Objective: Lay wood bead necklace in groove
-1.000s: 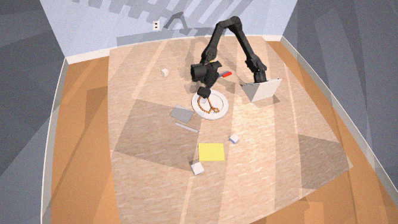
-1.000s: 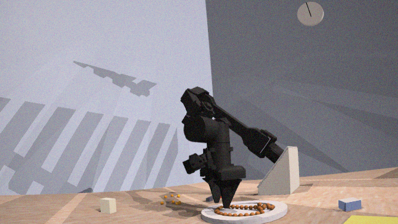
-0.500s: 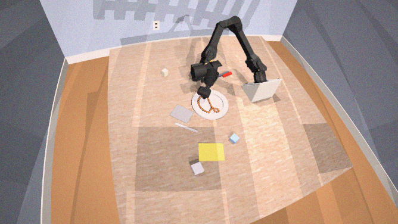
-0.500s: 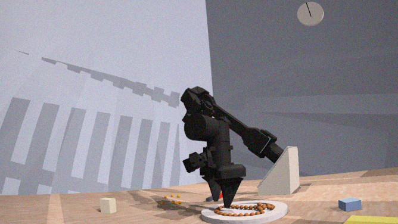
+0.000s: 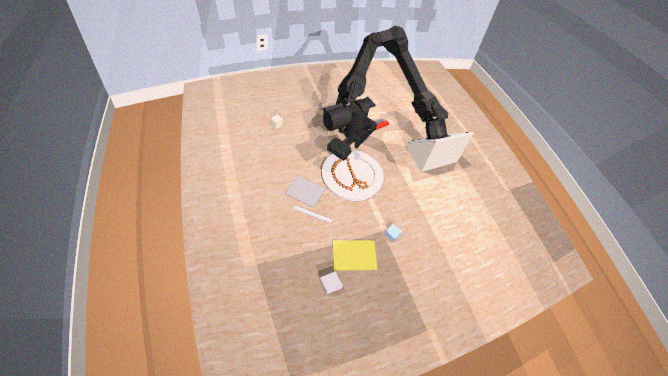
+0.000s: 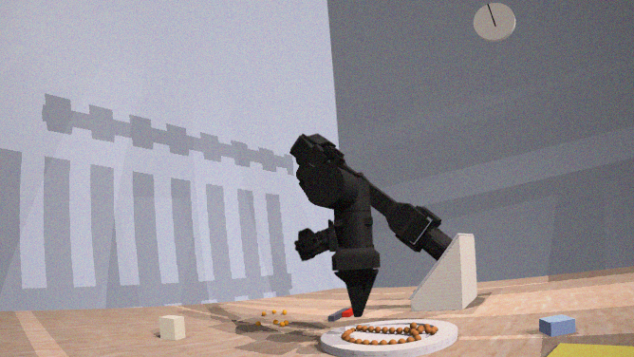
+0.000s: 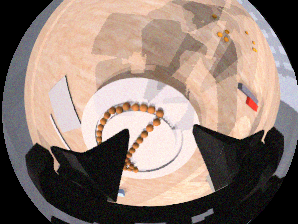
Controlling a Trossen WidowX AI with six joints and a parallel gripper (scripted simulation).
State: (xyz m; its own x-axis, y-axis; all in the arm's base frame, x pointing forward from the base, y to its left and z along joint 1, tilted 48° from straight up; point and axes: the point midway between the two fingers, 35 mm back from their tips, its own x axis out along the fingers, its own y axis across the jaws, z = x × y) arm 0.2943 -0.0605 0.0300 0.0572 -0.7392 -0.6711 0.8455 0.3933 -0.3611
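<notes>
Landmark: the round bead board (image 5: 376,176), a white disc on the wooden table (image 5: 450,260); every place below is given from it.
Necklace: the wood bead necklace (image 5: 350,175) lies on the board as a collapsed loop, with a strand crossing the middle, not spread round the ring.
Groove: part of the strand seems to follow the board's curve on one side in the wrist view; whether it sits in the groove I cannot tell.
Gripper: the gripper (image 6: 358,304) hangs above the board's far edge, fingers parted fairly wide with nothing between them.
Done: the necklace is on the board and released, by my reading.
Left: seating the whole strand in the groove, if the crossing part counts as out.
Nearby: loose orange beads (image 6: 275,319) and a red-tipped piece (image 6: 343,313) lie beyond the board, apart from it.
</notes>
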